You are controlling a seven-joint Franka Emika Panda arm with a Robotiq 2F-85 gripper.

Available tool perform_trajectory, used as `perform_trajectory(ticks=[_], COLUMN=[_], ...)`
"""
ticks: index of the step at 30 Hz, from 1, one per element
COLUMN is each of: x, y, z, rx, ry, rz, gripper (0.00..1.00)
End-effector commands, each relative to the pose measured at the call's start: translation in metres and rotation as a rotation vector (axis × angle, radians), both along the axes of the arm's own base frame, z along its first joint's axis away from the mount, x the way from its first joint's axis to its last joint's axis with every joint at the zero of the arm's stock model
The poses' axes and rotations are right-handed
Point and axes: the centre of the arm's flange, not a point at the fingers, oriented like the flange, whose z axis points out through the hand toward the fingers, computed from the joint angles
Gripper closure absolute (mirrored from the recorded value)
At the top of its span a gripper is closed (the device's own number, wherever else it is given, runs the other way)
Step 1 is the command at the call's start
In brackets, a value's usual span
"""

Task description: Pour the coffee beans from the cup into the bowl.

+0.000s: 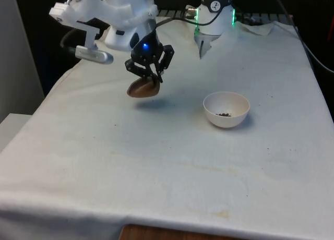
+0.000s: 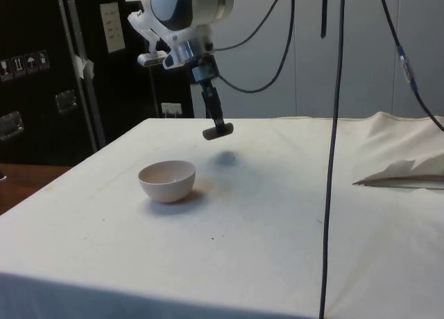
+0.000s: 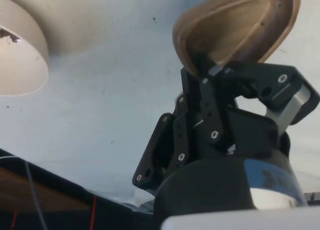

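A brown cup (image 1: 143,88) hangs above the cloth, tipped on its side, with my gripper (image 1: 152,78) shut on its rim. In the wrist view the cup (image 3: 235,25) shows an empty brown inside, and the black fingers (image 3: 210,75) pinch its wall. The side view has the cup (image 2: 218,131) edge-on, held above the table beyond the bowl. A white bowl (image 1: 226,109) stands on the cloth to the front view's right of the cup, a small heap of dark coffee beans (image 1: 224,115) in its bottom. The bowl (image 2: 167,180) (image 3: 17,50) is apart from the gripper.
The white cloth (image 1: 156,167) covers the whole table and is rumpled at the far corner (image 1: 261,28). Black cables (image 2: 333,152) hang down in the side view near the table's edge. A folded piece of cloth (image 2: 406,175) lies on the table there.
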Motion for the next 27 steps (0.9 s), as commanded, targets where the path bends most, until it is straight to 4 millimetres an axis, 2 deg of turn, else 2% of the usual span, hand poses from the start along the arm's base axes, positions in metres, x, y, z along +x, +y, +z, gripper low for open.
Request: perform_trajectory(ticks=[1,7,27], x=[0.0007,0.0013,0.0023], y=[0.0001,0.0016,0.0012], z=[-0.0031,-0.0091,-0.0095], rx=[-0.023,-0.044,-0.029], ry=[-0.005,0.002,0.0], rz=[-0.002,-0.002,0.0], gripper=[0.99,0.99,0.99])
